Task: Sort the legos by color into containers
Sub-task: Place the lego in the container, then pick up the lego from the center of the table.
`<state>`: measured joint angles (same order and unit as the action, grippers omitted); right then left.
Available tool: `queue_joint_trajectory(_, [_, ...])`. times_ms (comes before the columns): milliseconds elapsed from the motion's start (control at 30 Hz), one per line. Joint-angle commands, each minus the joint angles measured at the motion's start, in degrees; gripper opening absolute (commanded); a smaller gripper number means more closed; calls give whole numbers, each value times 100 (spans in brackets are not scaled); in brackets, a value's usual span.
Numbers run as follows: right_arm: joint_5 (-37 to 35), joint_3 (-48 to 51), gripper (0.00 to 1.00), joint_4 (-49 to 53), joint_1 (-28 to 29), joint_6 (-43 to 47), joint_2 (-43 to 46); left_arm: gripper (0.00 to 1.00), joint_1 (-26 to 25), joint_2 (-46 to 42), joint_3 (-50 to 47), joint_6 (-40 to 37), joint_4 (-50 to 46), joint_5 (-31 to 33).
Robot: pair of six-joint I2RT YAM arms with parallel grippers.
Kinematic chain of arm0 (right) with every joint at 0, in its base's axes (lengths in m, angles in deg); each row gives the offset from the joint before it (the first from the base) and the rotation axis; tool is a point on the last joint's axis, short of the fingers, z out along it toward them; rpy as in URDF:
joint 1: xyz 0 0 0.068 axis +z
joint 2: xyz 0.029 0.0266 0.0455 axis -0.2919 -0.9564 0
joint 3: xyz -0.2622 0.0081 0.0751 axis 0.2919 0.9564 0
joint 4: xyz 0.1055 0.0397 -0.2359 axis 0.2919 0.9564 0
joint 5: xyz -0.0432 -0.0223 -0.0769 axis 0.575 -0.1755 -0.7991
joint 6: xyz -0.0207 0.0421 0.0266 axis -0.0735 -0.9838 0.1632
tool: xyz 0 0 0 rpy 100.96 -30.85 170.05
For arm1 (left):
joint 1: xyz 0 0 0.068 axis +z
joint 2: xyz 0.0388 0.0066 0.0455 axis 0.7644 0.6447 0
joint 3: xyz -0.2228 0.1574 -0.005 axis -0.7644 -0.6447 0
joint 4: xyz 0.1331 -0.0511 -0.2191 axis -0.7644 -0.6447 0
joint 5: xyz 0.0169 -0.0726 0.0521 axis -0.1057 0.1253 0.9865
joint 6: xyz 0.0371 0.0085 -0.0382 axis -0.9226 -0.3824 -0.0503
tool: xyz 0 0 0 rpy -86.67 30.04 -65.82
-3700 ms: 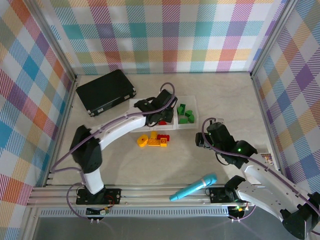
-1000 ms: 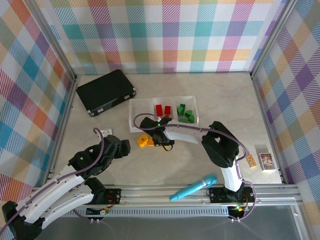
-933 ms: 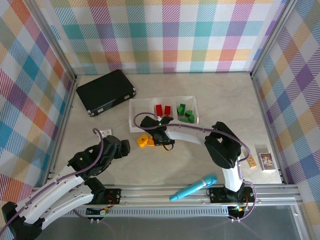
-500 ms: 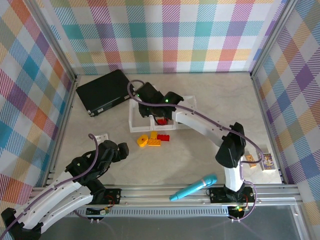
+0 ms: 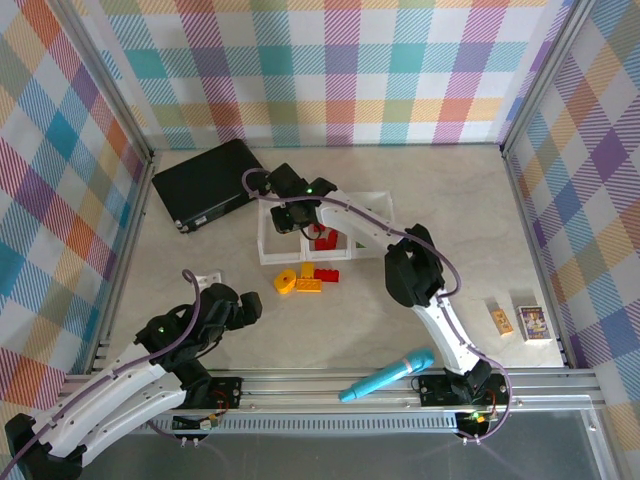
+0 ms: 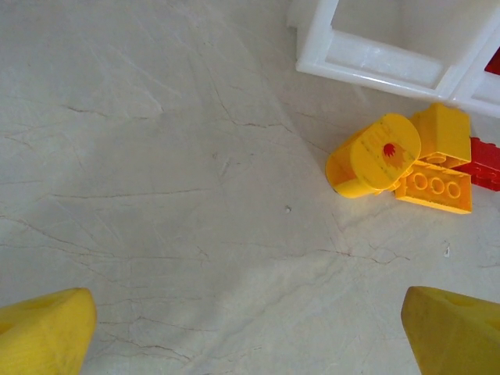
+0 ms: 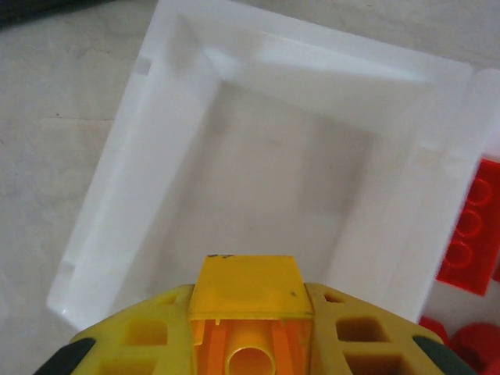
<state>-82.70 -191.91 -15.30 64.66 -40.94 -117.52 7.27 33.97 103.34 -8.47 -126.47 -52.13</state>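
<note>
Your right gripper (image 5: 291, 214) hangs above the left-end tray (image 7: 109, 176) of the containers (image 5: 372, 197). Its jaws are closed on a yellow brick (image 7: 248, 291) pinched between the fingers, hollow side up toward the wrist camera. That tray looks bare inside, so it is the likely home for the yellows, and the brick sits over its near half rather than its middle. Carry it a little further in before you let go. The wall on the right is shared with the middle tray, where red bricks (image 7: 467, 234) already lie, and a brick dropped close to that wall could tip over it. Come down until the brick is below the rim, then part the jaws gently and only as far as needed. These pieces are light and hard, so from any height I would expect a bounce. Lift straight up afterwards; a sideways exit could catch the thin rim and drag the whole joined row. Your left gripper (image 6: 250, 336) is spread wide with nothing in it, low over the table (image 6: 156, 156), short of the loose pile (image 6: 406, 160) just outside the tray's near rim: a round yellow piece, two more yellows and a red one. Hold it there until the right arm is clear, since both arms would be reaching for the same crowded corner.
</note>
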Motion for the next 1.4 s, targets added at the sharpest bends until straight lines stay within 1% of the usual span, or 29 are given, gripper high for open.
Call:
queue_joint_trajectory(0, [97,-423,18,79,33,331,-129,100,28,5,-166,-13,283,-197])
queue_joint_trajectory(167, [23,-512,53,257,29,364,-166,100,15,264,-308,-194,745,-500])
queue_joint_trajectory(267, [71,-361,70,245,27,383,54,100,9,576,-266,-298,952,-603])
queue_joint_trajectory(333, [150,-40,76,32,22,404,326,100,8,801,-189,-423,1076,-671])
queue_joint_trajectory(467, [144,752,78,-267,-32,256,1028,100,-18,1259,29,-897,1365,-846])
queue_joint_trajectory(533, [155,1314,78,-508,-89,86,1513,100,-20,1542,182,-1175,1458,-924])
queue_joint_trajectory(700, [118,3213,77,-1339,-246,-343,3052,100,-18,2661,732,-1895,1636,-1431])
queue_joint_trajectory(800, [17,4341,77,-1753,-319,-511,3997,97,-17,3339,1074,-2280,1743,-1647])
queue_joint_trajectory(933, [-244,5550,77,-2051,-357,-530,5092,94,-20,4109,1492,-2733,1782,-1497])
queue_joint_trajectory(1067, [-418,6315,78,-2082,-467,-469,5957,92,60,4606,1747,-3037,1905,-1329])
queue_joint_trajectory(1133, [-444,6572,78,-2023,-567,-485,6267,89,190,4876,1863,-3134,1938,-1393])
queue_joint_trajectory(1267, [-422,6860,78,-1925,-697,-552,6549,83,433,5334,2019,-3241,2061,-1600])
queue_joint_trajectory(1367, [-401,6961,78,-1910,-716,-612,6599,79,531,5598,2153,-3241,2042,-1552])
